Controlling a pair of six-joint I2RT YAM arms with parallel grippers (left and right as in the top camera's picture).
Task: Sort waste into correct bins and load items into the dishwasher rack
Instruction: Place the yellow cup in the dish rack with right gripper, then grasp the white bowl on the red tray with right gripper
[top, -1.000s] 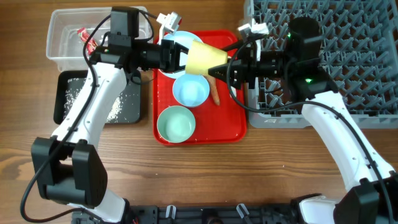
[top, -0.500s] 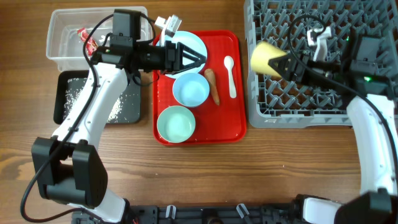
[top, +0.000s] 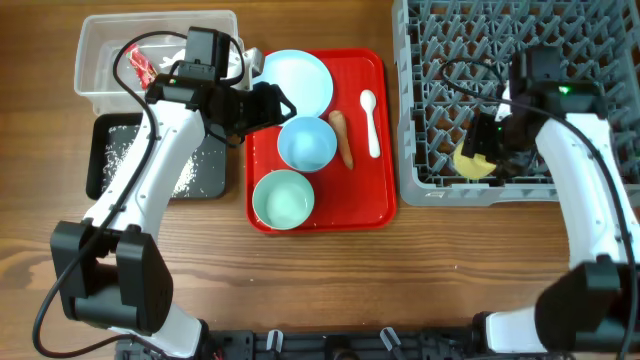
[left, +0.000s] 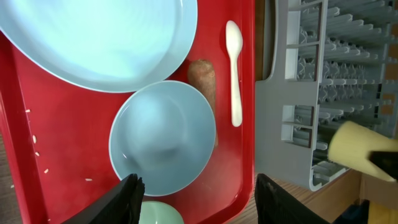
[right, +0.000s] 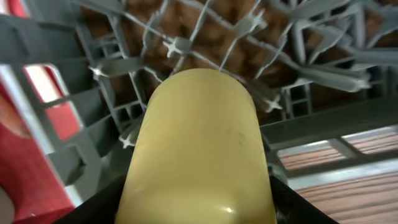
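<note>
Now that the right gripper (top: 482, 148) has brought the yellow cup (top: 468, 164), still clamped, into the rack (top: 560, 40) near-left corner, release is next. Left gripper (top: 275, 103): spread, empty.

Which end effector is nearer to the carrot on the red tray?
Left. The left end effector hovers open over the tray's left part, beside the plate, close to the carrot. The right end effector is off the tray, holding the cup in the rack.

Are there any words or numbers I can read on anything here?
None can be read.
The red wrapper in the clear tub: pale marks, too small to read.
The yellow cup and the grey rack: no print seen.
</note>
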